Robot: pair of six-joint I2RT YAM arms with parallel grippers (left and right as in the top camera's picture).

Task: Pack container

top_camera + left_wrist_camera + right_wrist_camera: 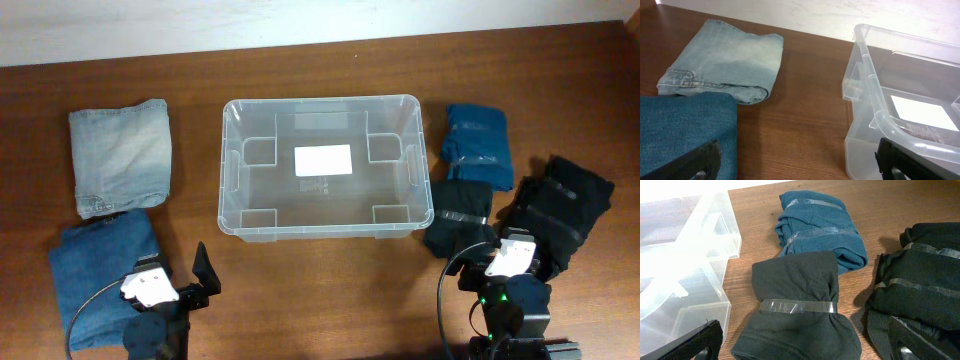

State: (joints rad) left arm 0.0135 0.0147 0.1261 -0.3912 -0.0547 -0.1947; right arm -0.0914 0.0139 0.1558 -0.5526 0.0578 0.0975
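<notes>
Overhead view, my notes. Left end effector (797, 167) fingers apart, holding nothing; right end effector (807, 347) likewise apart, empty. Dark jeans (105, 268) just before left one, black taped roll (458, 215) just before right one. Container (322, 99) mid surface (320, 290), between arms, long axis left-to-right: ahead-right of left arm, ahead-left of right. I judge both about equally near. Pale jeans (120, 158), teal roll (478, 145) farther back.

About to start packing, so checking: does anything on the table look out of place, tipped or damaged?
Nothing stands out. The container sits upright and empty; the light jeans and dark jeans lie folded on its left, and the blue bundle, inner black bundle and outer black bundle lie taped on its right.
</notes>
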